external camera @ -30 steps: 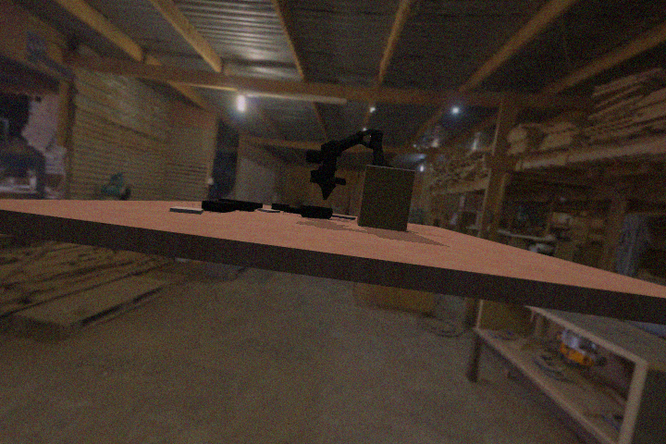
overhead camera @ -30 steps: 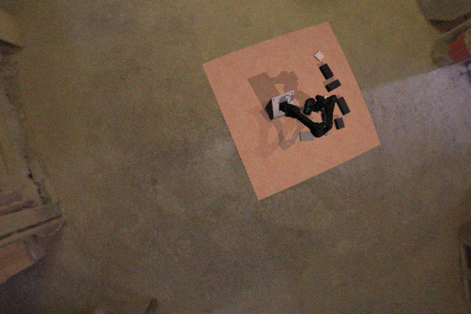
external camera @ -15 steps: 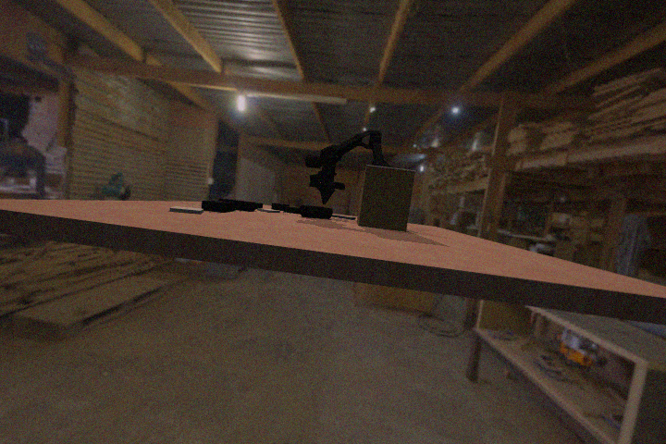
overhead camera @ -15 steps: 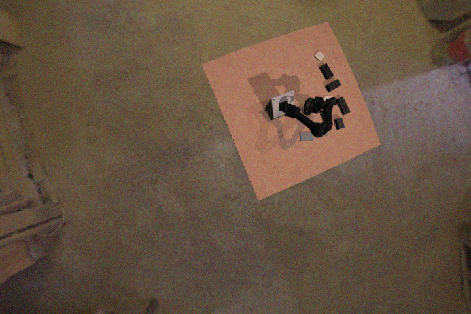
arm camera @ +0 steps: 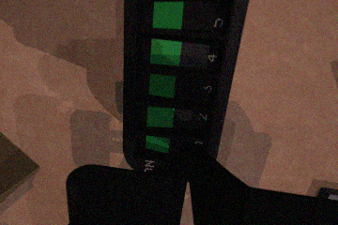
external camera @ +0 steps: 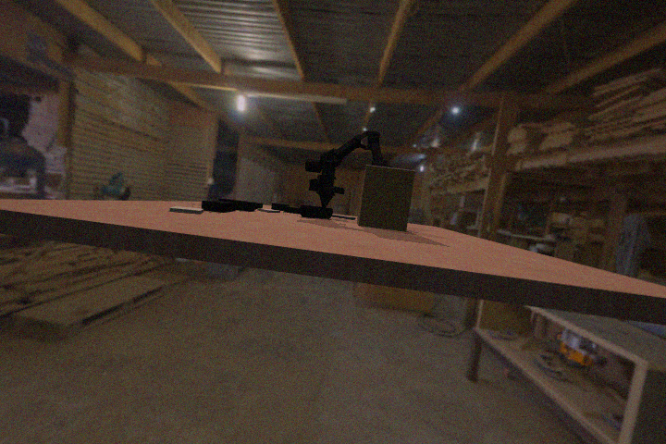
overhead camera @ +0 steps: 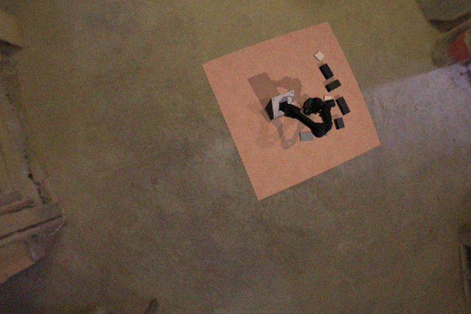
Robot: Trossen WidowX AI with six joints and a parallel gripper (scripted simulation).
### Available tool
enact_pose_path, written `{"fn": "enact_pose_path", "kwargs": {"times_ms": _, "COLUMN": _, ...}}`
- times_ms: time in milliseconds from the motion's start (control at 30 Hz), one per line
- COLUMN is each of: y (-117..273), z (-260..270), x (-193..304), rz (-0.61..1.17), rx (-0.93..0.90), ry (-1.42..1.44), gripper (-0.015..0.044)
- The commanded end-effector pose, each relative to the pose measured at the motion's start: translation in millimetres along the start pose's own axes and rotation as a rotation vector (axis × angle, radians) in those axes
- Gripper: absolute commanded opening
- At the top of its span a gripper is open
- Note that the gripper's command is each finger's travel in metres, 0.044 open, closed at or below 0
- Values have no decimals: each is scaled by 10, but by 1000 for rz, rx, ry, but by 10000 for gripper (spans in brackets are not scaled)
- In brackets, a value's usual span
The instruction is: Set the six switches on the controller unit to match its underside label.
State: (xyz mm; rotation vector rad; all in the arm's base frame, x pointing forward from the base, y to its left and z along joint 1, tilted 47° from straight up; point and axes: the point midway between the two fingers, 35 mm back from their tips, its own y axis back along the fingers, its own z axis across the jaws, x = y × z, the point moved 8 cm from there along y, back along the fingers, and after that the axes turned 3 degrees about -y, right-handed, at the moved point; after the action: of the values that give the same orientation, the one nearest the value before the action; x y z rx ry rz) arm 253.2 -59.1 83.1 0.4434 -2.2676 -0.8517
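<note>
The dark grey controller unit point(overhead camera: 304, 110) point(external camera: 313, 212) point(arm camera: 134, 70) lies flat on its base, switches up, on the bench. In the wrist view it runs from the top edge down to my fingers. Switches 1 to 5 show green ends on the left and dark ends with numbers on the right. Switch 6 is out of that view. Which ends are pressed I cannot tell surely. My gripper point(external camera: 326, 204) point(arm camera: 190, 149) is shut and empty. Its tips are down at the unit's switch 1 end, partly covering it; contact is not clear. The underside label is hidden.
The arm stands on a box pedestal point(external camera: 386, 199) point(overhead camera: 276, 101) with a pale top plate. Several dark modules, such as one block point(overhead camera: 342, 105) and another point(overhead camera: 326, 70), lie on the far side from the pedestal. A grey plate point(overhead camera: 306, 136) and a pale tile point(overhead camera: 319, 55) lie on the bench point(overhead camera: 258, 163).
</note>
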Motion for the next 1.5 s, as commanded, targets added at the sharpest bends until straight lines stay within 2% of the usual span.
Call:
{"fn": "enact_pose_path", "kwargs": {"times_ms": 0, "y": -37, "z": 25, "x": 2, "rz": 1, "rx": -8, "ry": 8, "gripper": 0}}
{"fn": "enact_pose_path", "kwargs": {"times_ms": 333, "y": -37, "z": 25, "x": 2, "rz": 1, "rx": -8, "ry": 8, "gripper": 0}}
{"fn": "enact_pose_path", "kwargs": {"times_ms": 533, "y": 411, "z": 20, "x": -1, "rz": 0, "rx": -9, "ry": 8, "gripper": 0}}
{"fn": "enact_pose_path", "kwargs": {"times_ms": 1033, "y": 410, "z": 248, "x": -173, "rz": 1, "rx": -8, "ry": 8, "gripper": 0}}
{"fn": "enact_pose_path", "kwargs": {"times_ms": 1467, "y": 212, "z": 244, "x": -189, "rz": -1, "rx": -10, "ry": 8, "gripper": 0}}
